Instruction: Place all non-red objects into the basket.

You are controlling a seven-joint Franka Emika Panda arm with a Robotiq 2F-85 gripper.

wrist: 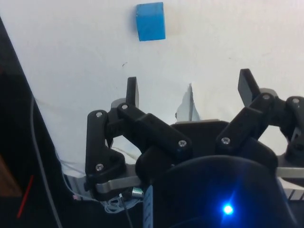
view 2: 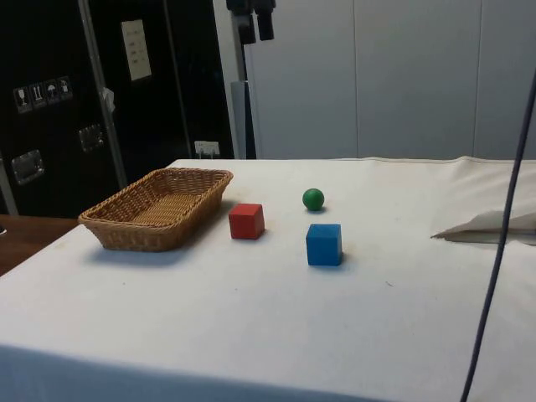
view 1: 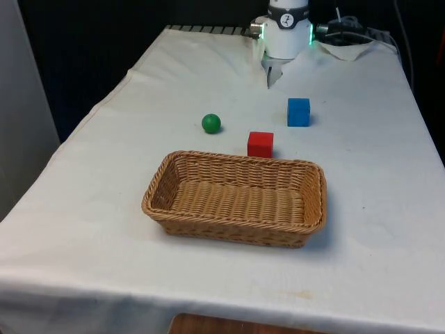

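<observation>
Nearest the front camera sits the basket, an oblong tray of tan woven wicker, holding nothing. Just beyond its far rim, at about 12 o'clock, stands the red cube, matte and sharp-edged. The green ball, smooth and round, lies at 11 o'clock from the basket; the blue cube stands at 1 o'clock, apart from both. High above the white cloth, the gripper hangs with black fingers spread wide, gripping nothing
</observation>
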